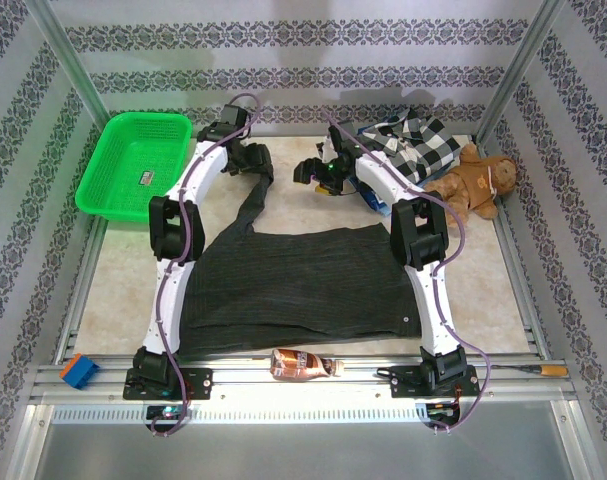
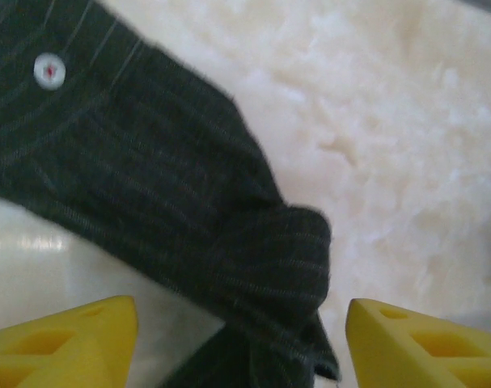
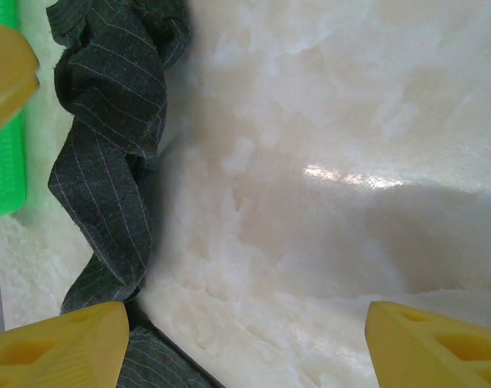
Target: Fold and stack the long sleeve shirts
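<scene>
What matters here is the one loose sleeve (image 1: 251,210) of the charcoal pinstriped shirt (image 1: 303,285). The shirt's body lies spread flat on the desk (image 1: 293,205), on the near side of both pincers. The sleeve runs from its far left corner straight away from the arm bases, a long narrow strip twisted along its length.

The left pincer (image 1: 255,170) hangs over the far end of that strip, so it is plainly the nearer one. In its own wrist view the cuff end of the sleeve (image 2: 188,202) lies slantwise across the picture. A white button (image 2: 49,70) sits out ahead of the pincer, and a doubled-over lump of cloth reaches back between the two yellow fingertips (image 2: 75,339). The left pincer (image 2: 241,352) stands wide, straddling the fabric. I see no pinch on it, and the view is too blurred to say whether either tip brushes the cloth.

The right pincer (image 1: 311,172) sits beside it, off to the sleeve's right over bare desk. From its wrist, the sleeve (image 3: 107,162) runs lengthwise past one fingertip (image 3: 55,347) and away ahead of it, and the gap of the right pincer (image 3: 245,352) has only desk (image 3: 326,162) under it. It is spread apart too and holds nothing.

I judge the next move is the left pincer's: drop and close across the strip, not along it. The checked flannel shirt (image 1: 418,140) lies well off on the right pincer's far side.
</scene>
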You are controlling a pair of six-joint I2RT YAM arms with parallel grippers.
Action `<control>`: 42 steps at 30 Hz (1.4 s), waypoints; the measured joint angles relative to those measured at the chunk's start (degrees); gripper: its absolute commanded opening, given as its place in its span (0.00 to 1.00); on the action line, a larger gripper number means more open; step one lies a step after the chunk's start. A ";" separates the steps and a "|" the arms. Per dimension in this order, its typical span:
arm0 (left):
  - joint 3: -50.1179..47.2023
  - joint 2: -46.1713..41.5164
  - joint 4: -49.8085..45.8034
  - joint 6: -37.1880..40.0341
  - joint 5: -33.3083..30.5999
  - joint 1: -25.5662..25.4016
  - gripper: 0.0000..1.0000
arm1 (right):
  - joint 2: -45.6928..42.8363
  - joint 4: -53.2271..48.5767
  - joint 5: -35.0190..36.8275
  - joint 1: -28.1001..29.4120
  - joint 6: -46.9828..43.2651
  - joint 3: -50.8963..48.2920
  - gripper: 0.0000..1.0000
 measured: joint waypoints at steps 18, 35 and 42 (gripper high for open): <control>-6.12 -0.59 5.40 -22.51 3.93 2.67 0.77 | 2.67 -2.54 -1.36 -0.11 -0.52 5.27 0.78; -1.46 6.95 16.57 -29.59 2.78 3.50 0.10 | 2.64 -2.51 -2.62 -0.09 -1.97 1.49 0.77; 4.26 7.74 17.18 -22.01 2.25 4.87 0.00 | 2.62 -2.03 -3.28 -0.04 -1.97 -2.29 0.76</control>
